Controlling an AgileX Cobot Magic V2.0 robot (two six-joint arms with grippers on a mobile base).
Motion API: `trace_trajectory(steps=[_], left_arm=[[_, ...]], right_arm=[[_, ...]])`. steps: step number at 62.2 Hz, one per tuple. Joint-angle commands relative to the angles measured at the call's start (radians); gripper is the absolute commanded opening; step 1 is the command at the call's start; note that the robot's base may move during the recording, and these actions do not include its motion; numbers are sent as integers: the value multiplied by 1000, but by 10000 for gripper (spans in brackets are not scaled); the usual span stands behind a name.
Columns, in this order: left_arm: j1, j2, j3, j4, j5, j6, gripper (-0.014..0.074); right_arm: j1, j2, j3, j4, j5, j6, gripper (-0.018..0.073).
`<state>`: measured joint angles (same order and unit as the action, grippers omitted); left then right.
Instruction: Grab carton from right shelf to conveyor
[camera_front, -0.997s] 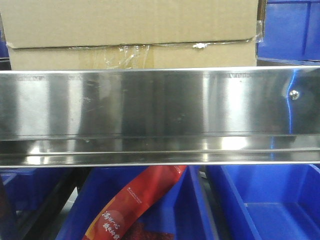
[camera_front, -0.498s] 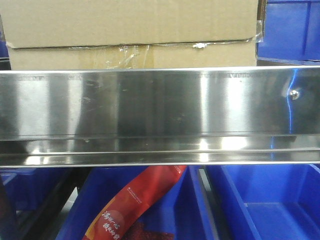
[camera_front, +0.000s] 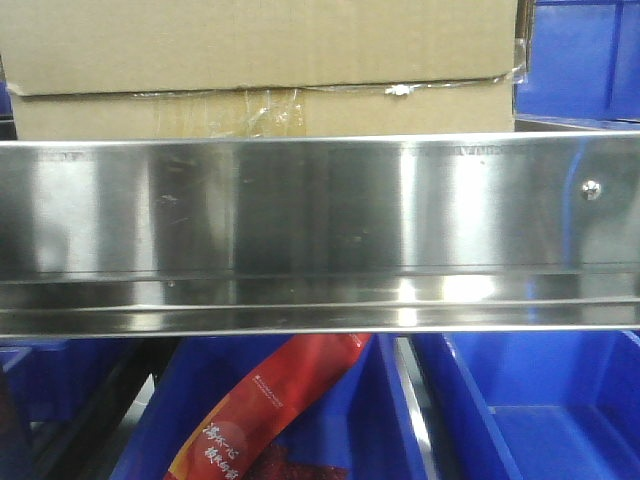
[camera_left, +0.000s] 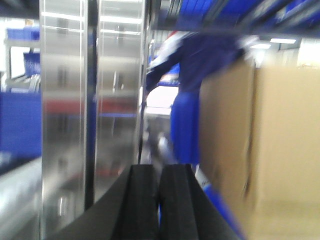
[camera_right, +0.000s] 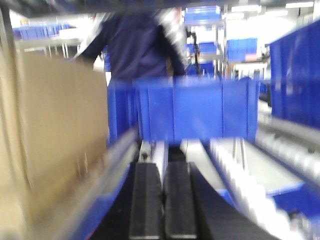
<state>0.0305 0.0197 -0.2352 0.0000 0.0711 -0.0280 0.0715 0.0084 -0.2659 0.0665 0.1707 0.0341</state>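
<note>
Carton: the carton (camera_front: 260, 45) is seen standing on the shelf (camera_front: 320, 300), behind and above the front rail (camera_front: 320, 210).
Carton edges: the top flap overhangs the front face, and wrinkled tape (camera_front: 240, 100) is stuck along the seam beneath it. The base is hidden by the rail.
Room at the right: only a narrow gap is left between the carton's right edge and an upper blue bin (camera_front: 580, 55).
Rail: it spans the whole front view, with a small screw (camera_front: 592, 189) near its right end.
Below the rail: lower bins (camera_front: 540, 400) are set side by side, and a red packet (camera_front: 270, 405) lies in one.
Left gripper: the left gripper (camera_left: 159, 205) is closed, pad against pad, with nothing held. The carton (camera_left: 270, 135) is seen to its right, apart from it, and a steel upright (camera_left: 65, 125) to its left. Open room lies between them.
Right gripper: the right gripper (camera_right: 163, 205) is likewise closed on nothing. The carton (camera_right: 55, 125) is seen to its left, a facing bin (camera_right: 195, 110) ahead and rollers (camera_right: 240, 175) to its right.
Wrist views only: a person (camera_right: 137, 45) in dark blue is shown beyond the shelf, though both views are blurred.
</note>
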Motion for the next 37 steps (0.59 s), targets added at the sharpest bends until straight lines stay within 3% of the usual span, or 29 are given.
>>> trace_trajectory(steps=[1,11,15,21,27,32,37], left_arm=[[-6,45,-138,12,110,1,78],[-6,195,-380,14,269,1,318],[-6,259,-436,14,283,1,404],[-6,351,-491,23,262,1,500],[-15,439,-544,23,286,1,536],[-53,504,-612,26,355,4,536],[-122,587,-691,28,424,60,536]], right_arm=[[2,38,-132,0,78,-6,129],[2,171,-300,0,94,-6,483],[2,216,-332,0,102,-6,570],[2,275,-340,-9,110,-6,564],[2,321,-349,-7,83,-6,561],[4,356,-390,1,120,-6,561],[20,402,-462,1,185,-9,561]])
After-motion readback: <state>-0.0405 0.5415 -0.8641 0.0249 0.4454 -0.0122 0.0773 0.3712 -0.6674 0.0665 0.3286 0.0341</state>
